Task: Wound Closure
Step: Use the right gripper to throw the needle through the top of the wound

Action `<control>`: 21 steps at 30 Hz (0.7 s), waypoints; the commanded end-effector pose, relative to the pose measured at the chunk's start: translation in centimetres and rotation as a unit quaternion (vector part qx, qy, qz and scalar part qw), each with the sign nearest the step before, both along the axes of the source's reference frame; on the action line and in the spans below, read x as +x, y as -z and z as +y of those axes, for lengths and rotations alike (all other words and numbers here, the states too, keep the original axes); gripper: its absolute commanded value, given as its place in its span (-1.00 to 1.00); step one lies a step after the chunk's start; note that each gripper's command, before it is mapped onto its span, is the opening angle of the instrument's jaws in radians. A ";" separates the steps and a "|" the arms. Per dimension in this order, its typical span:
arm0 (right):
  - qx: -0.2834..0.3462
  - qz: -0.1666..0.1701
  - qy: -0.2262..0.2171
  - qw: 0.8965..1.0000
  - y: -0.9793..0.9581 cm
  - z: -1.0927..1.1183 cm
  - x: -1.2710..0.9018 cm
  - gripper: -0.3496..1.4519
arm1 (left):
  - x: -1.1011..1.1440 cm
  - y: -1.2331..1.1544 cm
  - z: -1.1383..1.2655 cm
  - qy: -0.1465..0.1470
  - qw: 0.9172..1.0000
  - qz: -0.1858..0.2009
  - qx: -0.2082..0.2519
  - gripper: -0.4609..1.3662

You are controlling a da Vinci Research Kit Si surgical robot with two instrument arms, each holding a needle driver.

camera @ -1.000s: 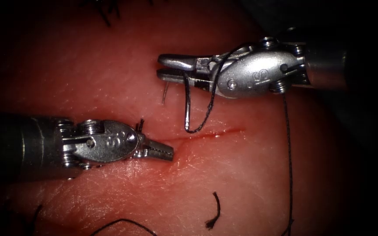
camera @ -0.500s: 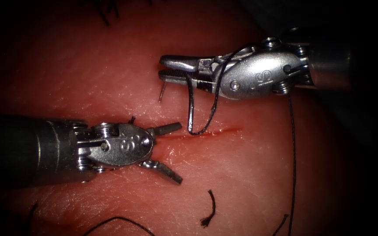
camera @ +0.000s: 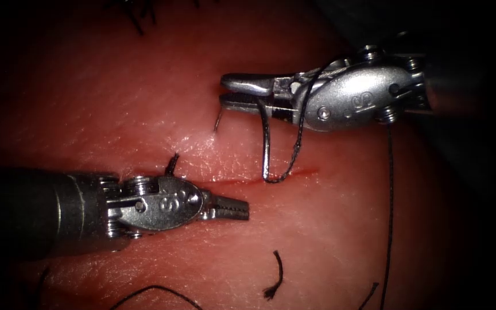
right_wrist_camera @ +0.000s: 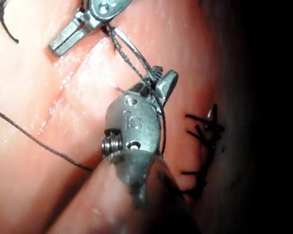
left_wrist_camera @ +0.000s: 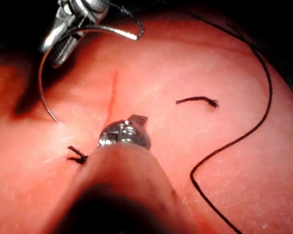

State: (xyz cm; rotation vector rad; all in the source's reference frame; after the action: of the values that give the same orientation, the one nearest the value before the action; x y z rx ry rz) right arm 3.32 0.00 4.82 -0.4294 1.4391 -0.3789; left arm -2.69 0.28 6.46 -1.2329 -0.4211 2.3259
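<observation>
the tissue (camera: 144, 103) is a glistening pink-red slab of pork belly with a fine skin texture. its cut (camera: 259, 179) runs as a thin, darker red line across the middle of the endoscope view, narrow and barely gaping.

the right tool (camera: 242, 95) enters from the right above the cut. its jaws are closed on the curved needle (camera: 266, 143), gripping it well away from the thread end of its curve. the needle is a slim steel arc; in the endoscope view it hangs from the jaws down toward the cut, where the black thread (camera: 389, 218) joins it, and the far, pointed end shows as a short sliver above the cut, close to the tissue. whether that point enters the tissue cannot be told. the thread loops over the tool's body and trails down the right side.

the left tool (camera: 233, 209) lies along the cut at its left end, jaws brought together and holding nothing, the tips resting just below the cut line.

a short cut end of thread (camera: 276, 278), frayed at one tip, lies loose below the cut. a knotted stub (camera: 171, 163) stands just above the left tool's wrist.
</observation>
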 end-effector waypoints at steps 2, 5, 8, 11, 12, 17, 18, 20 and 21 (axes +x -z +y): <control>-0.021 0.002 -0.008 1.000 0.00 0.01 0.03 -1.00 | -0.02 -0.04 -0.06 -0.003 1.000 -0.002 -0.001 -0.88; -0.037 0.002 -0.013 0.999 -0.01 0.01 0.05 -1.00 | -0.04 -0.06 -0.10 -0.006 1.000 -0.004 -0.001 -0.88; -0.053 0.002 -0.018 0.998 -0.01 0.01 0.06 -1.00 | -0.04 -0.04 -0.11 -0.006 1.000 -0.004 -0.001 -0.88; -0.063 0.003 -0.022 0.998 -0.01 0.00 0.06 -1.00 | -0.03 -0.04 -0.12 -0.006 1.000 -0.005 -0.001 -0.88; -0.063 0.004 -0.024 0.998 -0.02 0.00 0.06 -1.00 | -0.03 -0.04 -0.12 -0.007 1.000 -0.005 -0.001 -0.88; -0.074 0.003 -0.021 0.997 -0.01 0.03 0.04 -1.00 | 0.00 -0.07 -0.10 -0.009 1.000 -0.006 -0.004 -0.88; -0.074 0.004 -0.022 0.997 -0.01 0.03 0.04 -1.00 | 0.00 -0.07 -0.10 -0.010 1.000 -0.006 -0.004 -0.88; -0.077 0.001 -0.022 0.997 -0.01 0.01 0.03 -1.00 | 0.02 -0.07 -0.10 -0.010 1.000 -0.006 -0.004 -0.88; -0.077 -0.007 -0.024 0.997 0.00 -0.02 0.03 -1.00 | 0.02 -0.06 -0.10 -0.010 1.000 -0.006 -0.003 -0.88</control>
State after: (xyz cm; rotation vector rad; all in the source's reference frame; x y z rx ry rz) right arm 3.35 -0.02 4.83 -0.5751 1.3790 -0.4683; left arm -2.66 0.19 6.52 -1.2506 -0.4263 2.3392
